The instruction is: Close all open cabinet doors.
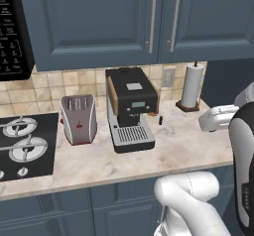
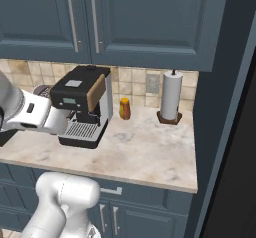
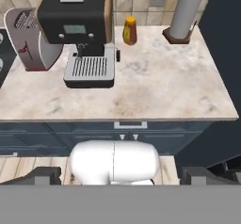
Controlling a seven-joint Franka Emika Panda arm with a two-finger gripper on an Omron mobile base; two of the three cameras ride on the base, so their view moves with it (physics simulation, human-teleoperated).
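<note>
While the cabinet doors (image 1: 149,22) above the counter (image 3: 155,91) sit flush, the coffee machine (image 3: 87,35) stands near its back edge. The gripper (image 3: 120,180) hangs before the counter's front edge (its fingertips (image 3: 42,176) are spread wide).

The arm (image 1: 218,118) is folded at the 4 o'clock side of the left base view, forearm horizontal; the gripper's state is indeterminate.

No wording can be made out anywhere. The microwave (image 1: 12,31) at the far left carries rows of pale button marks, too small to read. The coffee machine (image 1: 130,106) has a little display, blank or too blurred.
</note>
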